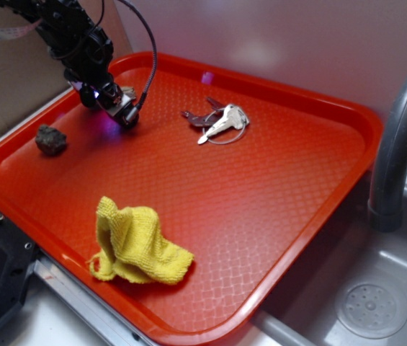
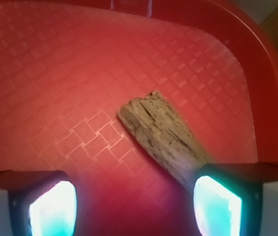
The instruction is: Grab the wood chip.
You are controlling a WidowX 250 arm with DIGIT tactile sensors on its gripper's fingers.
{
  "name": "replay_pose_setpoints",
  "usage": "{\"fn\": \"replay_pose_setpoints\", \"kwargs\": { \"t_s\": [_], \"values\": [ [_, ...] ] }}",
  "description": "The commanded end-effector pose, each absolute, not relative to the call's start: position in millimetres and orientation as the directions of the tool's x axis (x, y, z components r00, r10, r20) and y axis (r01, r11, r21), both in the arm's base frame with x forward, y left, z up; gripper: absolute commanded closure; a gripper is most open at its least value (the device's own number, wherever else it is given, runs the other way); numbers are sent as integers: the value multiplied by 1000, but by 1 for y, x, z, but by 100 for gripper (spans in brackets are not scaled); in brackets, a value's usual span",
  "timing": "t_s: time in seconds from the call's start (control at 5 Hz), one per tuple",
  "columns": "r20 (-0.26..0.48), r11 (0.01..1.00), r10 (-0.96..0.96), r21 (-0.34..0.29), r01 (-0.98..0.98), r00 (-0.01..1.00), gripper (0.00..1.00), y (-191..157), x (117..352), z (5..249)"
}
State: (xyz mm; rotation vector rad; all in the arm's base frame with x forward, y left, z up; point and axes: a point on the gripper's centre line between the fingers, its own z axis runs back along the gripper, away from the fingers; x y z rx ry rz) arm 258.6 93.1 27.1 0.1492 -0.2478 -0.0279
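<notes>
The black robot gripper (image 1: 120,112) hangs low over the far left corner of the red plastic tray (image 1: 275,238), fingers spread wide w/ nothing held. The flat grey-brown wood chip (image 2: 161,135) lies on the tray, one end under the right fingertip (image 2: 217,206), not btwn them. Best to slide right a bit, centre the chip, go down, then pinch. Skip the dark lumpy rock (image 1: 50,139).

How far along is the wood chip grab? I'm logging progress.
Done: the gripper is down at the tray's far corner, open, with the wood chip flat ahead of its fingers, one end passing behind the right one. In hand: lining up. Left: closing and lifting.
</notes>
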Motion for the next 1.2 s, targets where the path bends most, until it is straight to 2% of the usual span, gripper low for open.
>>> {"fn": "replay_pose_setpoints", "kwargs": {
  "t_s": [0.0,0.4,0.6,0.8,1.0],
  "values": [
    [252,987,-63,159,23,966,0,98,268,38],
    [251,983,-71,181,26,965,0,97,270,41],
    [296,983,-110,173,60,949,0,95,261,67],
    [341,990,-110,121,73,934,0,103,254,94],
    [318,989,-131,112,100,939,0,111,257,98]
  ]
}}
